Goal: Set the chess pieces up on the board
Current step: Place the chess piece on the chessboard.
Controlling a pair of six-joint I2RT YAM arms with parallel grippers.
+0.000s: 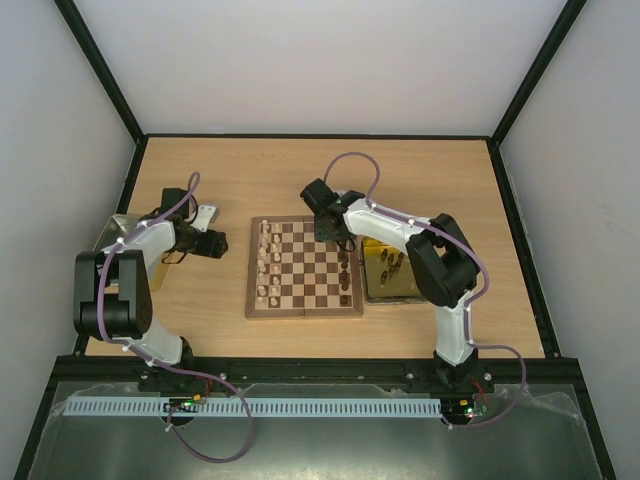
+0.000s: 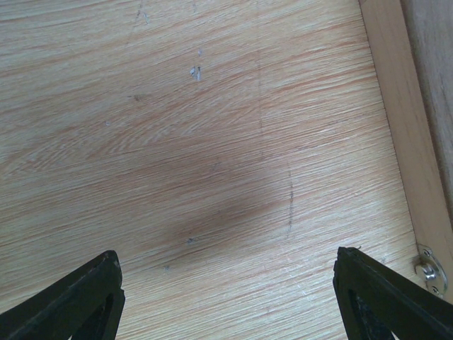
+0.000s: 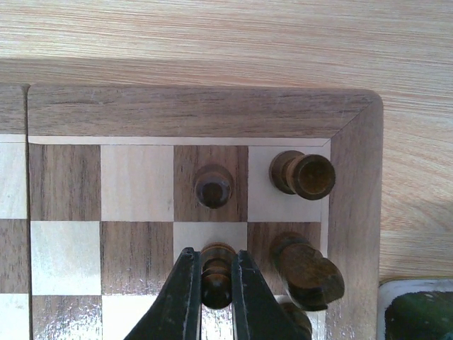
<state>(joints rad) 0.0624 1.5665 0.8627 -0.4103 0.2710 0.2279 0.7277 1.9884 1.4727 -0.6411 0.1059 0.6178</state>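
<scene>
Board [image 1: 305, 312] flat at mid-table [image 1: 450, 180] from above, cream pieces [image 1: 264, 262] lined down its left side and dark pieces [image 1: 345, 272] down its right. Just beside the right edge, a gold tray [image 1: 380, 292] with spare dark pieces [image 1: 390, 265] inside. Right gripper [image 1: 340, 243] low over the board's far right corner. Left gripper [image 1: 220, 243] off the board to the left, near a dull tin [image 1: 112, 232].

Left wrist: fingers [image 2: 78, 297] spread wide, nothing between them, over bare tabletop. Pale wooden strip [image 2: 400, 106] along the right, with a small metal fitting [image 2: 430, 269] at its near end.

Right wrist: fingers [image 3: 180, 297] clamped on a dark pawn [image 3: 216, 280], upright, base hidden, so contact with the board unclear. Directly beyond it, a second pawn [image 3: 213, 185] on a dark square. Rook [image 3: 303, 175] on the corner square, knight [image 3: 308, 265] on the next square toward the camera, just right of the held pawn.
</scene>
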